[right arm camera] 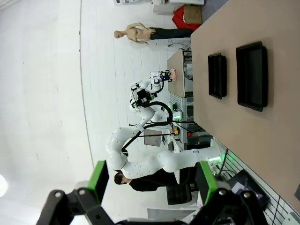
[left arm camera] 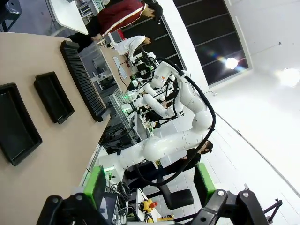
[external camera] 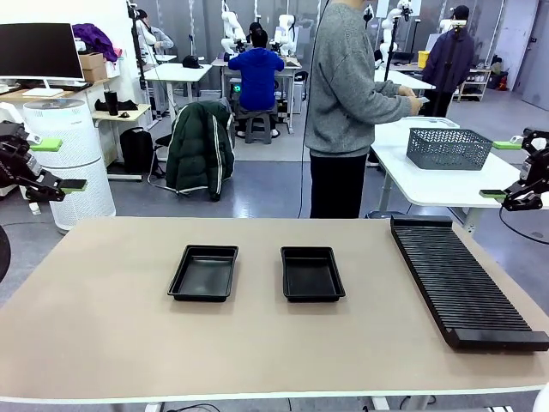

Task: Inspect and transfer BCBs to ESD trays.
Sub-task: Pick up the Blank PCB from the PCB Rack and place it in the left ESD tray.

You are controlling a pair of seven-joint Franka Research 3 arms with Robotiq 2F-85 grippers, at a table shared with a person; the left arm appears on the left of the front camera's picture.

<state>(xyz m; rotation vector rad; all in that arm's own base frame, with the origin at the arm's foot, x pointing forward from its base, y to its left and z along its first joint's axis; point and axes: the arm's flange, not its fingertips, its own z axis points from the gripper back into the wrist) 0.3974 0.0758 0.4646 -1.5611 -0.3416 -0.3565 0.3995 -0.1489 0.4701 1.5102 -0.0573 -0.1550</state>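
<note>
**Grippers spread wide at both flanks, two trays lined up mid-worktop**

Left gripper (external camera: 60, 164) is seen raised off the worktop's (external camera: 103, 335) left end, jaws parted and released, with only open air between the fingers. The right gripper (external camera: 500, 170) is mirrored at the far right edge, likewise released and well apart from everything on the surface.

Between them, two ESD trays are set side by side near the middle of the worktop, apart from each other. The left tray (external camera: 204, 273) and the right tray (external camera: 312, 275) are both laid flat, mouths up. Each long axis is run from the robot's side toward the far side, parallel to the long black slotted rack (external camera: 463, 283) laid along the right.

Across the worktop a person (external camera: 343, 103) is seen standing, turned toward a white table (external camera: 429, 184) with a grey basket (external camera: 448, 148) on it.

From the left wrist, the open left gripper (left arm camera: 151, 183) is framed at the bottom. The left tray (left arm camera: 16, 124), the right tray (left arm camera: 53, 97) and the rack (left arm camera: 84, 82) are ranked outward in that order, and the right arm (left arm camera: 173, 143) is picked up beyond.

From the right wrist the order is reversed. Above the open right gripper (right arm camera: 153, 182) the right tray (right arm camera: 252, 75) is nearer, the left tray (right arm camera: 217, 75) is behind it, and the left arm (right arm camera: 140, 164) is caught past the worktop's end.
</note>
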